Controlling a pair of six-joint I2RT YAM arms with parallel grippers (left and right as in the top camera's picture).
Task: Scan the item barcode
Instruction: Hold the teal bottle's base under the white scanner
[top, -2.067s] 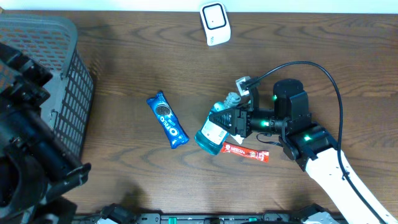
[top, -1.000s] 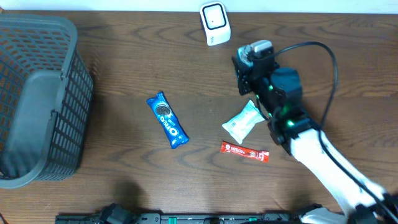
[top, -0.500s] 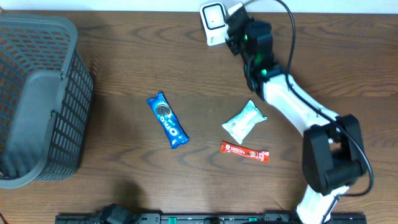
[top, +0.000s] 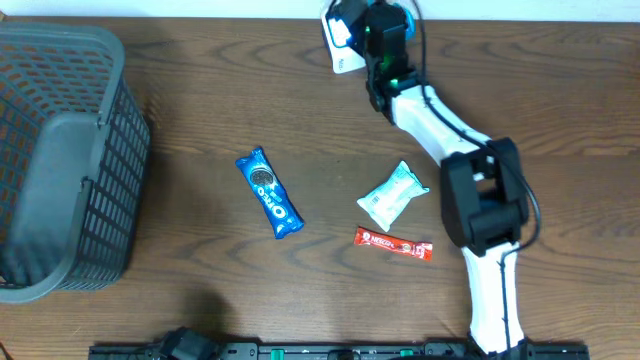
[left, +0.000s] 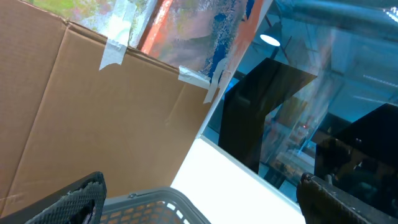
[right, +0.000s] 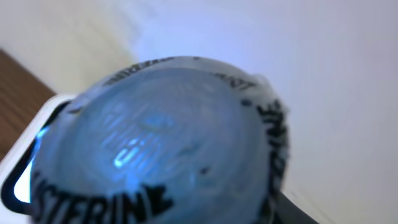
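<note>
Right pincer (top: 362, 22) part-closed, gripping blue bottle (right: 161, 143). Bottle held close against scanner (top: 338, 48) at tabletop's far edge, likely to show barcode to window. Left pincer (left: 202, 205) wide open, empty, by basket (left: 155, 196), out of way.

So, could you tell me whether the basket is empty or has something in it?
Empty, as far as visible: overhead, the basket shows only its bare grey floor.

The scanner (top: 340, 60) blocks just ahead of the right gripper (top: 358, 22) and its bottle (right: 155, 143); behind, open table (top: 300, 110) as far as the white packet (top: 393, 195).
</note>
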